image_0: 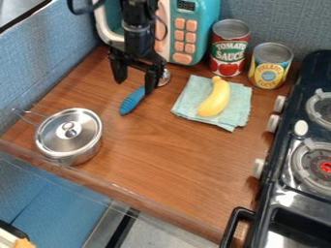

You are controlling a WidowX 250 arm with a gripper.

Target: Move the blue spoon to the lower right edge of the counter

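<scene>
The blue spoon (132, 100) lies on the surface (155, 145) just beneath the end effector (135, 87), its long axis slanting: handle end toward the lower left, metal bowl toward the upper right, partly behind one finger. The end effector's fingers stand wide apart, gripping nothing; whether that finger touches the spoon, I cannot tell.

A blue-handled spoon (132, 100) with a shiny metal head lies slantwise on the brown counter (165, 157), handle toward the lower left.
</scene>
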